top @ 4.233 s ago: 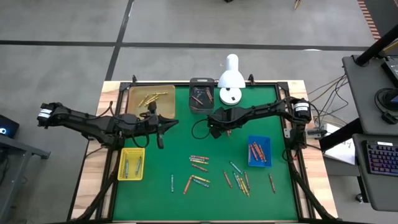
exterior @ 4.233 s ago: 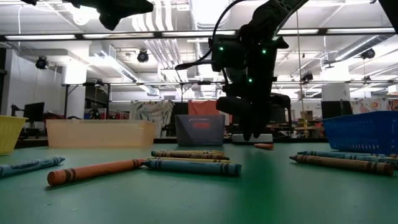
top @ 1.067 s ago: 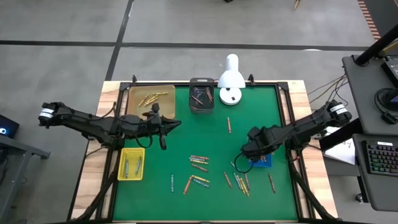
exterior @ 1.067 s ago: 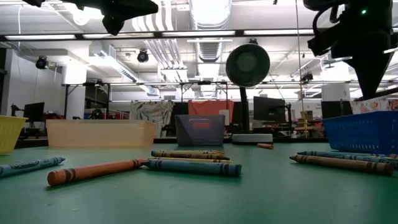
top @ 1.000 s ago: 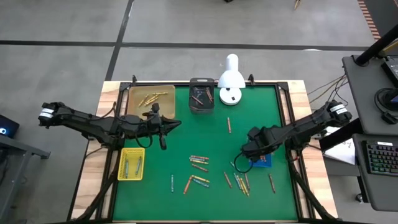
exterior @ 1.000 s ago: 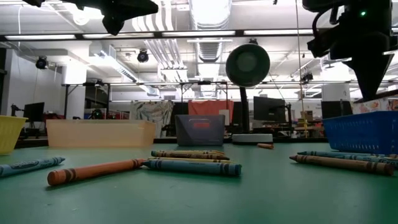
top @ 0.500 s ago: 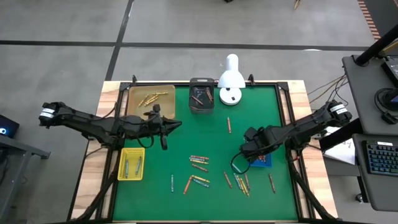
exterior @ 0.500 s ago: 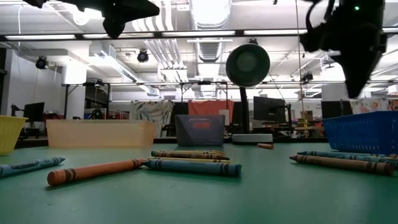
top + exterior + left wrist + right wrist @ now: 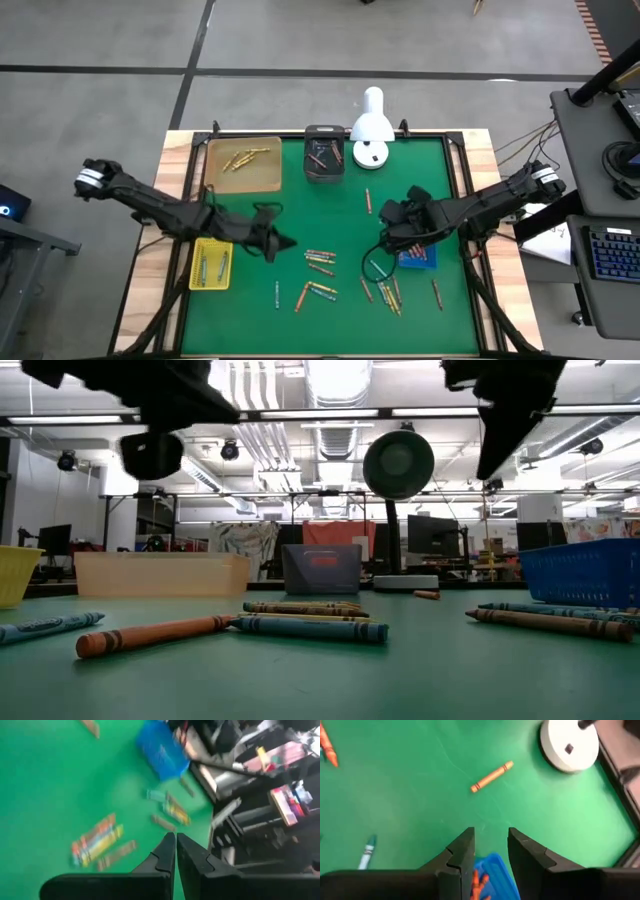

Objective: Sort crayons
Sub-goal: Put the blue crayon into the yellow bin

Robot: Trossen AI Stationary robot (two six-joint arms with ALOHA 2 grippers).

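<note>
High view: a green desk [image 9: 340, 195] with four trays along its edges and loose crayons [image 9: 320, 262] scattered across the near half.
Trays: tan tray [image 9: 243, 163] at the far left with yellow crayons; dark tray [image 9: 322, 155] at the far middle; yellow tray [image 9: 211, 263] at the near left; blue tray [image 9: 417, 256] at the right, partly under the right arm.
Lamp: a white lamp [image 9: 371, 128] stands at the far edge.
Right gripper: right gripper [image 9: 490, 851] hangs well above the blue tray's edge, jaws apart and empty; orange crayons lie in the tray below.
Left gripper: left gripper [image 9: 175, 852] hovers over the middle-left of the desk near the loose pile, jaws pressed together and holding nothing.
Loose crayons: a cluster near the desk's middle, another group [image 9: 385, 290] near the blue tray, and one orange crayon [image 9: 492, 776] alone, nearer the lamp base [image 9: 568, 744].
Low view: an orange crayon [image 9: 155, 634] and a blue-green one [image 9: 308, 627] lie end to end in the foreground.
Step in hand: my judgement is that the right arm is between crayons, empty over the blue tray, while the left arm heads for the pile.
Next move: the left jaws would need to open, line up across one crayon, and come down on it cleanly; crayons lie touching, so picking just one is the tricky part. The right arm needs a fresh target, perhaps the lone orange crayon.
</note>
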